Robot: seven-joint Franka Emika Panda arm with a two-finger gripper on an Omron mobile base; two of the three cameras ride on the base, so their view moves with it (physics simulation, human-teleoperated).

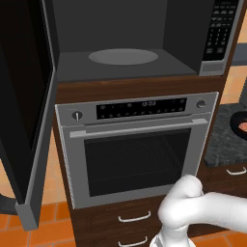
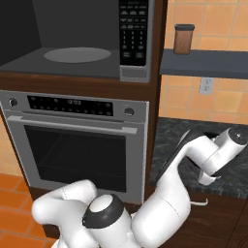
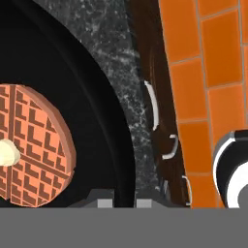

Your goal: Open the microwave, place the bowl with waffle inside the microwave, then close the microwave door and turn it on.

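The microwave [image 1: 144, 67] stands open, its round turntable [image 1: 123, 56] bare, and its keypad [image 2: 133, 31] sits on the right. The microwave door [image 1: 24, 96] is swung far out to the left. To the right, on the dark counter, sits the black bowl [image 1: 234, 120] with the waffle [image 1: 241, 127] in it. In the hand view the bowl [image 3: 87, 97] looms close, and the orange-brown waffle [image 3: 34, 145] with its pale dot lies on its floor. My gripper [image 3: 124, 202] is shut on the bowl's near rim, one fingertip inside and one outside. My arm [image 2: 193, 152] reaches down over that counter.
A silver oven [image 1: 135, 149] with a bar handle sits under the microwave. The speckled counter [image 2: 169, 140] runs right of it, above wooden drawers [image 3: 155, 106]. A brown jar [image 2: 184, 38] stands on a shelf above the counter. The floor is orange tile [image 3: 213, 72].
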